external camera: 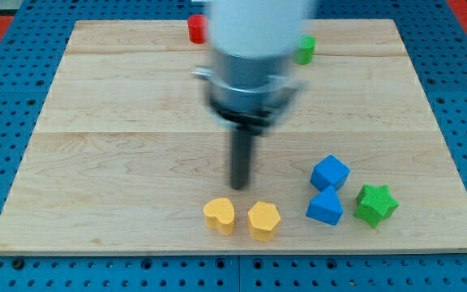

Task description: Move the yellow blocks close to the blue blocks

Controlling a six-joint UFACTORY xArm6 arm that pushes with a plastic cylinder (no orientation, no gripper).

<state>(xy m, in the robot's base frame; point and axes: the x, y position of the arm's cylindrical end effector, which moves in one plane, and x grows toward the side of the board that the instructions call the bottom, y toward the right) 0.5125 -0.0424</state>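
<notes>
Yellow blocks (219, 216) (263, 221) sit just below my tip (240, 186), a bare rod tool holding nothing, left of blue blocks (330, 173) (324, 208).

Pale wood board, matt plastic-looking blocks, dark rod

The wooden board (120, 122) shows light, smooth planks with faint grain and seams, on a blue perforated base (6, 49). The yellow heart block (219, 216), yellow hexagon block (263, 220), blue cube (330, 173), blue triangular block (325, 207) and green star block (376, 203) look like matt plastic. My tip (240, 186) ends a dark, dull rod below a blurred white, smooth housing (254, 32).
</notes>
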